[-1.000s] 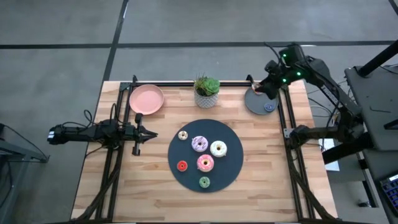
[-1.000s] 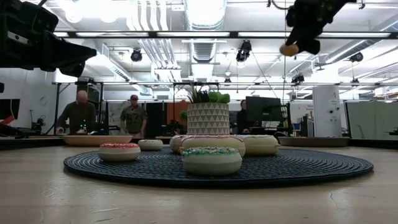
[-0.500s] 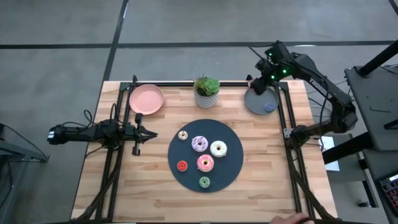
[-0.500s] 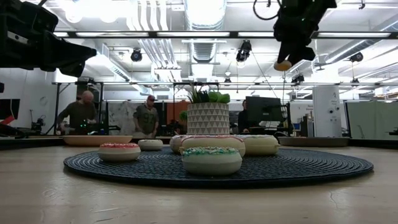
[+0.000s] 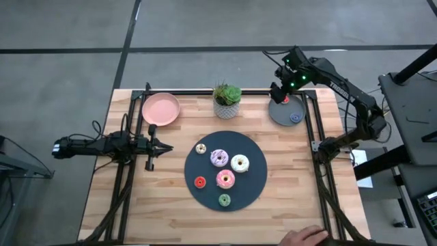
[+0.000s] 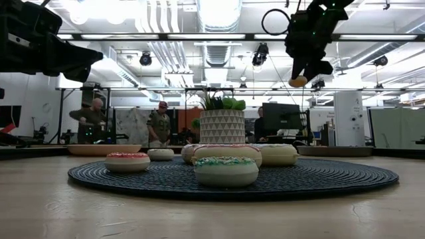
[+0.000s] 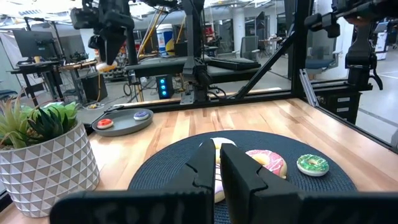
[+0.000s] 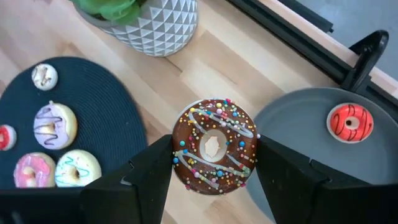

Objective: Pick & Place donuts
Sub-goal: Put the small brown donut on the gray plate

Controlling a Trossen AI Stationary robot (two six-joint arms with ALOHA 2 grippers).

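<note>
Aloft, right gripper (image 8: 214, 180) clasps brown donut (image 8: 215, 146)

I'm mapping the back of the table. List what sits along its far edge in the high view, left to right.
pink plate → potted plant → right gripper, holding a brown sprinkled donut → grey plate.

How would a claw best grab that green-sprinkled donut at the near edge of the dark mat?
Probably from straight above, one finger on each side of the green donut's outer rim. It lies flat on the dark mat, a low ring with its hole facing up, so the rounded sides are the only parts to pinch. The pink donut sits close beside it, so the fingers should close across the clearer sides.
</note>
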